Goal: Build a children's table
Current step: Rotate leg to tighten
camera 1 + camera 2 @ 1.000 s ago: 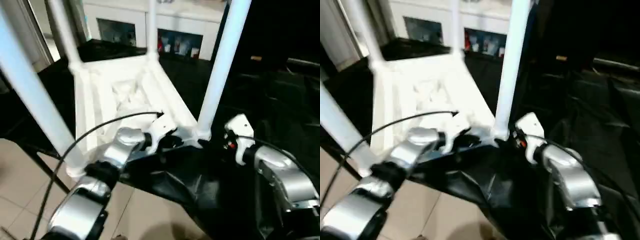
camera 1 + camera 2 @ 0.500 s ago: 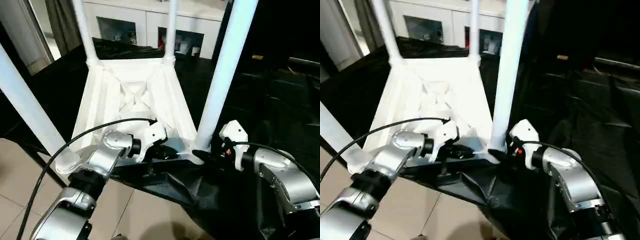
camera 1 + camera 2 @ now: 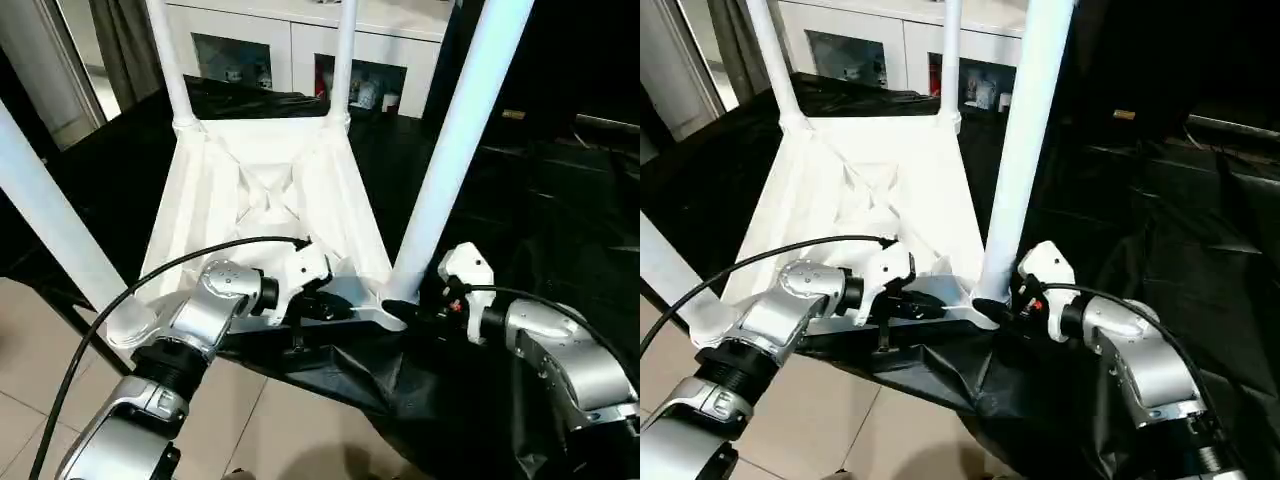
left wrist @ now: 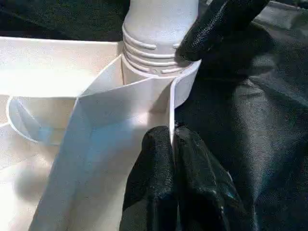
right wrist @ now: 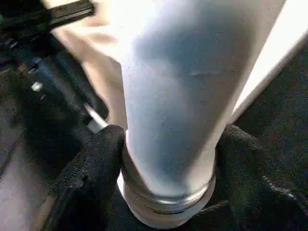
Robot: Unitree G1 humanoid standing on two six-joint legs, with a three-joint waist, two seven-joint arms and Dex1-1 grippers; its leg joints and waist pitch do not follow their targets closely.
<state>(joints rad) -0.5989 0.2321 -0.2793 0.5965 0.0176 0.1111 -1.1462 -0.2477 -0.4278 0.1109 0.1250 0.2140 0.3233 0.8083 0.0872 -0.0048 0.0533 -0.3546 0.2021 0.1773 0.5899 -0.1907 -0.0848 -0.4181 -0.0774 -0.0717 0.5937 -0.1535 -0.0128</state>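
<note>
I see the children's table upside down on a work surface draped in crinkled black plastic sheeting [image 3: 560, 200]. Its white plastic tabletop [image 3: 262, 190] is rectangular, smooth and slightly glossy, with a raised rim and crossed stiffening ribs on the upturned underside. Four long tapered white tube legs stand up from round corner sockets: the near right leg [image 3: 455, 130], the near left leg [image 3: 50, 215], the far left leg [image 3: 168, 60] and the far right leg [image 3: 344, 55].

My left gripper [image 4: 171, 144] is at the near edge of the tabletop, left of the near right corner. Its black, finely textured fingers [image 4: 154, 183] are pressed together on the thin upright rim wall there, pinching it.

My right gripper [image 5: 166, 159] is at the foot of the near right leg, where the tube meets its ringed collar in the socket. Its fingers [image 5: 91, 168] stand wide apart, one on each side of the round tube, close against it; I cannot tell whether they actually clamp it.

A white cabinet [image 3: 300, 40] with glass fronts stands beyond the far end, and pale floor tiles [image 3: 40, 380] lie near left.
</note>
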